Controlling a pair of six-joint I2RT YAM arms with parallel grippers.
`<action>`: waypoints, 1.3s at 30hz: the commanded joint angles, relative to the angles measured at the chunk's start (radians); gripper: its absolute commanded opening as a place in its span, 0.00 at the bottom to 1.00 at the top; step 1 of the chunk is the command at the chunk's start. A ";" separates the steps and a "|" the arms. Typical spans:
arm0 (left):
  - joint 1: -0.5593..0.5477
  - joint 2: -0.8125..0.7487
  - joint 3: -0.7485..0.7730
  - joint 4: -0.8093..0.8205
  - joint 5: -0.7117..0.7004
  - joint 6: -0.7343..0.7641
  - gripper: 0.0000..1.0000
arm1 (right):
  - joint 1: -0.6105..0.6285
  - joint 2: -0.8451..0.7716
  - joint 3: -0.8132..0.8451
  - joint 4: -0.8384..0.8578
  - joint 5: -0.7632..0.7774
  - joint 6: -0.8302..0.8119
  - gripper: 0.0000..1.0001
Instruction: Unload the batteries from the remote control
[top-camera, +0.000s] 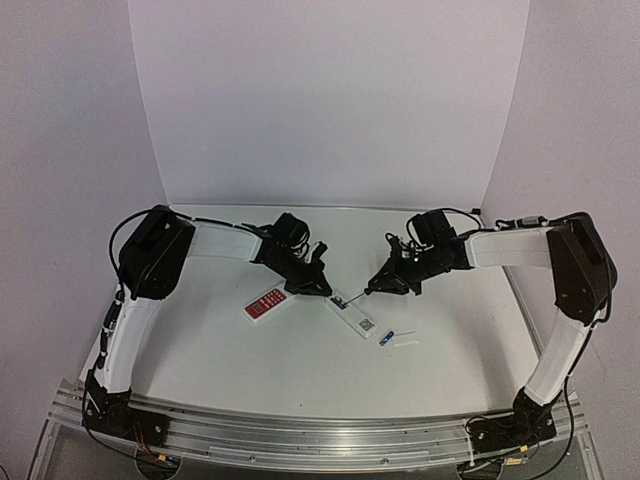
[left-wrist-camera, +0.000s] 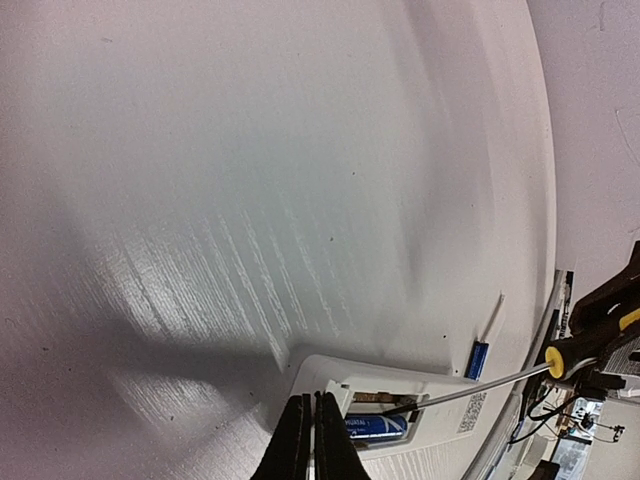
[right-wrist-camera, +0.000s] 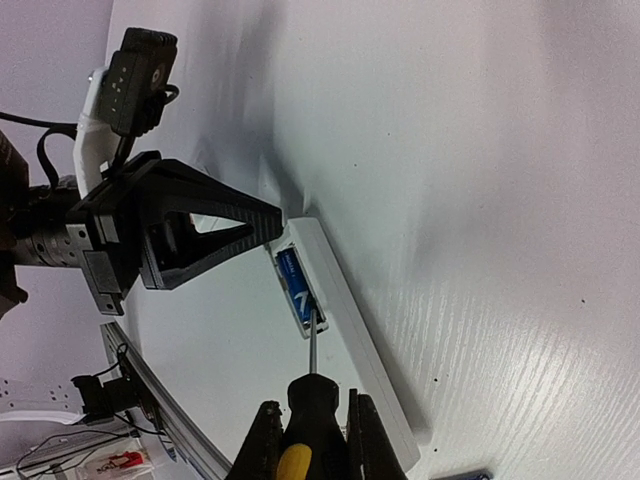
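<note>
At table (top-camera: 250, 360) centre: remote control (top-camera: 350, 313) back-up, bay open. Loose battery (top-camera: 385, 338) already out beside cover (top-camera: 405, 341); seated battery (right-wrist-camera: 294, 280) left in bay. Left gripper (left-wrist-camera: 314, 402) pinched shut, tips down on remote by bay. Right gripper (right-wrist-camera: 310, 425) clamped on screwdriver (right-wrist-camera: 312, 392), tip at cell end. Advice: lever under cell end gently, hold remote down with left, avoid flicking cell off table.

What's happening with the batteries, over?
Left gripper shut, tip on remote control. Right gripper holds screwdriver, blade at seated battery. Loose battery on table. Nothing blocking.
</note>
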 joint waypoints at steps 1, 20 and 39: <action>-0.022 0.008 -0.068 -0.104 -0.039 0.004 0.02 | 0.063 0.022 0.037 -0.072 -0.007 -0.133 0.00; -0.023 -0.017 -0.139 -0.090 -0.038 0.012 0.02 | 0.076 0.163 0.030 0.105 -0.174 -0.013 0.00; -0.023 -0.011 -0.112 -0.098 -0.039 0.031 0.03 | 0.062 0.080 -0.037 0.314 -0.250 0.091 0.00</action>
